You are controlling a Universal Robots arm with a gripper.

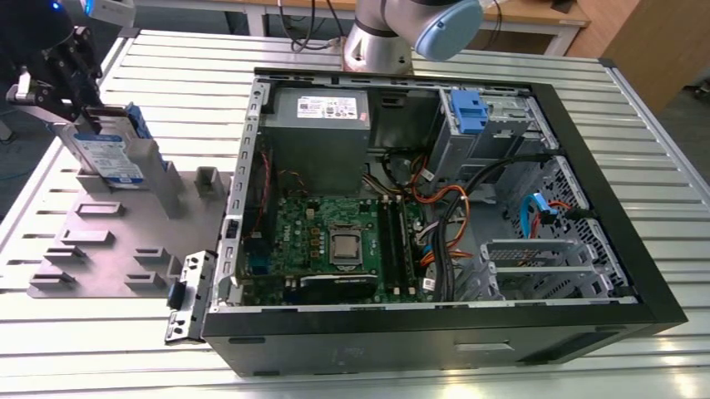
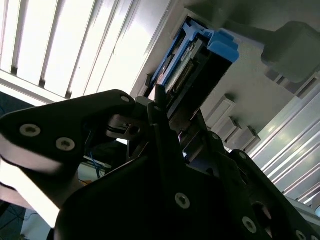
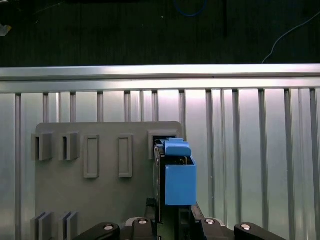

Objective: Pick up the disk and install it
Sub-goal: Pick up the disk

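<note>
The disk point(image 1: 111, 158) stands on edge at the far end of the grey fixture plate point(image 1: 106, 253), at the exterior view's left, its white-and-blue label facing the camera and blue rails along its edges. My gripper point(image 1: 78, 120) comes down on its upper end, and the jaws look shut against its two faces. In the first wrist view the disk point(image 3: 179, 175) shows edge-on with its blue carrier, between the fingertips of the gripper point(image 3: 172, 212). The second wrist view has the disk point(image 2: 200, 60) running away from the gripper point(image 2: 177, 117).
An open computer case point(image 1: 654, 283) lies to the exterior view's right of the plate, with a motherboard point(image 1: 332, 241), a grey power-supply box point(image 1: 322, 125), cables and another blue drive carrier point(image 1: 471, 112) in its bay. The arm's base point(image 1: 383, 46) stands behind the case on the slatted metal table point(image 1: 111, 357).
</note>
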